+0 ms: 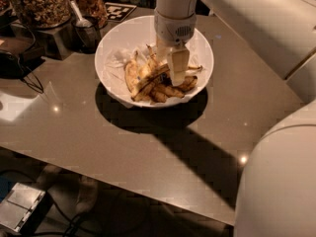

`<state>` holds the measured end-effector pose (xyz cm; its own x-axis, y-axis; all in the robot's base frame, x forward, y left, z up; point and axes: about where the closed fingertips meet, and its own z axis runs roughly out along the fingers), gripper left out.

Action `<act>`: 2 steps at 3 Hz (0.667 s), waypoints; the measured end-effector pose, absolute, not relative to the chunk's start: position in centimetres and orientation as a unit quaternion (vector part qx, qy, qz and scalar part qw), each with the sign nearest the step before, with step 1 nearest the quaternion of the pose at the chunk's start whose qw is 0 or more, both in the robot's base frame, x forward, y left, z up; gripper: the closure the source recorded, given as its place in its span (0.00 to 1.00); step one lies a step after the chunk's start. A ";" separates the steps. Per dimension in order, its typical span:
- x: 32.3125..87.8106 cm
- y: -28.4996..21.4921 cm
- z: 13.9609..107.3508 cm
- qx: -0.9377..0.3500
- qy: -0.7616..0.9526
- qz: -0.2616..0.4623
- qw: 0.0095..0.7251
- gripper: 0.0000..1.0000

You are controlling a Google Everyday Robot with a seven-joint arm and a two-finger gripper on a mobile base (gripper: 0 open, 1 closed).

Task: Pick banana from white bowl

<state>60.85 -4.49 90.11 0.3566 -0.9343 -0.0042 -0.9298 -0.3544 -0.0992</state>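
Note:
The white bowl (109, 46) stands on the grey-brown table toward the back, lined with crumpled white paper (117, 59). Several bananas lie piled in it. A plump yellow banana with heavy brown blotches (147, 81) lies slanted in the middle of the pile. My gripper (171, 72) hangs straight down from the white wrist into the bowl, just above the pile and over this banana's right end. It hides part of the bananas behind it. Another yellow banana (130, 74) lies at the left of the pile.
Glass jars of nuts (37, 4) and a metal cup with a scoop (85, 27) stand at the back left, close to the bowl. A black-and-white marker tag (120, 10) lies behind. Dark cables (23, 78) trail at the left. My white arm (279, 177) fills the right side.

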 end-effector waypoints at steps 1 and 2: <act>61.1 -4.6 88.6 -0.827 0.561 -0.022 0.025 0.35; 61.2 -4.5 87.3 -0.832 0.554 -0.017 0.008 0.31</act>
<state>61.19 -4.53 87.30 0.3855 -0.9225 0.0195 -0.9219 -0.3860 -0.0321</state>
